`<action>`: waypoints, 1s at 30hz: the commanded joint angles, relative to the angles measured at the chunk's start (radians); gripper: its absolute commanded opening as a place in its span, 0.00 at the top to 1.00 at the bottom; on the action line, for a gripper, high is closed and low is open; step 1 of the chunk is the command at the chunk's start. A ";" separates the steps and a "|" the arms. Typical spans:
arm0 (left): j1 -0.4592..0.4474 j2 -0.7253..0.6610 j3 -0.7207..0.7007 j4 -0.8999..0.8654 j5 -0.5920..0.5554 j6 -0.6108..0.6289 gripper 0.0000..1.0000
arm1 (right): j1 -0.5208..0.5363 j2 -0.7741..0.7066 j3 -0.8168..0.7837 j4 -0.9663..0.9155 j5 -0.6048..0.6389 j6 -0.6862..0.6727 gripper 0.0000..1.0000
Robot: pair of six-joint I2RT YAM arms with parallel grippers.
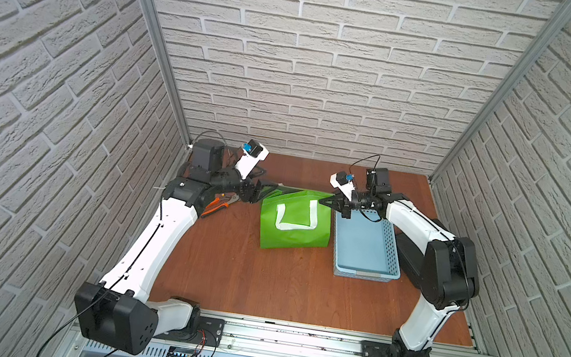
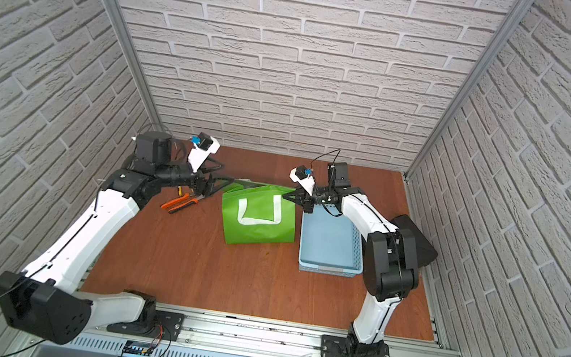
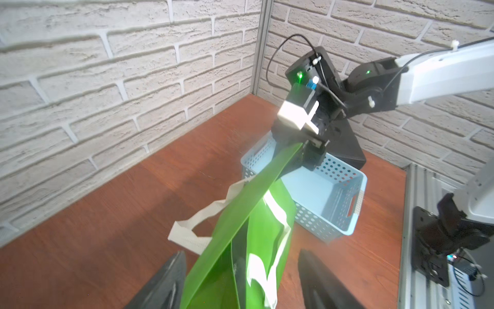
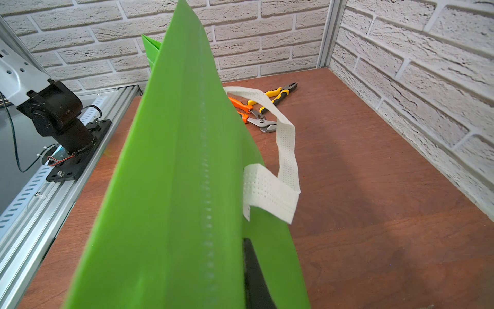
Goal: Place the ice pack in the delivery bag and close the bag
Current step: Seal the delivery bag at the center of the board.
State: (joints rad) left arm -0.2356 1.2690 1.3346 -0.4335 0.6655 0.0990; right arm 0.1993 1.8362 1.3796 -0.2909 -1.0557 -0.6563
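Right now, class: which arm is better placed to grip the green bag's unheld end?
Left, probably: the left hand is open astride the rim of the delivery bag, while the right hand is shut on its opposite end, by the blue basket.

You cannot see into the delivery bag (image 1: 293, 222): its mouth is pulled flat. In the right wrist view it runs off the bottom edge, hiding the right gripper (image 3: 304, 149) but for one black finger (image 4: 254, 275), and covers the handle ends of the pliers (image 4: 258, 117). In the left wrist view the fingers (image 3: 171, 281) of the left gripper (image 3: 242, 267) are cut off at the bottom edge, and the bag looks blurred. In both top views the left arm (image 1: 170, 231) covers part of the pliers by the left edge of the tabletop (image 1: 261, 286); the right arm (image 1: 411, 216) half hides a dark block (image 1: 407, 255) beside the basket (image 1: 362, 271), too obscured to identify.
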 commanded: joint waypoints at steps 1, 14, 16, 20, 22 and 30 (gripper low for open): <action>-0.061 0.097 0.129 -0.056 -0.220 0.000 0.31 | -0.005 -0.052 -0.010 0.039 -0.005 0.018 0.97; -0.222 0.473 0.498 -0.322 -0.362 0.286 0.33 | -0.002 -0.054 -0.012 0.052 -0.001 0.036 0.97; -0.233 0.497 0.516 -0.341 -0.352 0.306 0.32 | -0.002 -0.052 -0.011 0.057 -0.003 0.041 0.97; -0.250 0.520 0.521 -0.354 -0.339 0.340 0.32 | -0.001 -0.049 -0.011 0.066 -0.003 0.050 0.96; -0.255 0.527 0.521 -0.352 -0.336 0.344 0.32 | -0.002 -0.048 -0.008 0.065 -0.004 0.050 0.96; -0.271 0.558 0.535 -0.352 -0.331 0.364 0.31 | -0.002 -0.046 -0.007 0.062 -0.003 0.048 0.92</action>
State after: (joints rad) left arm -0.4969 1.8069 1.8431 -0.7780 0.3180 0.4370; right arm 0.1993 1.8343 1.3796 -0.2764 -1.0435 -0.6163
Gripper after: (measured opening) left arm 0.691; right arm 0.087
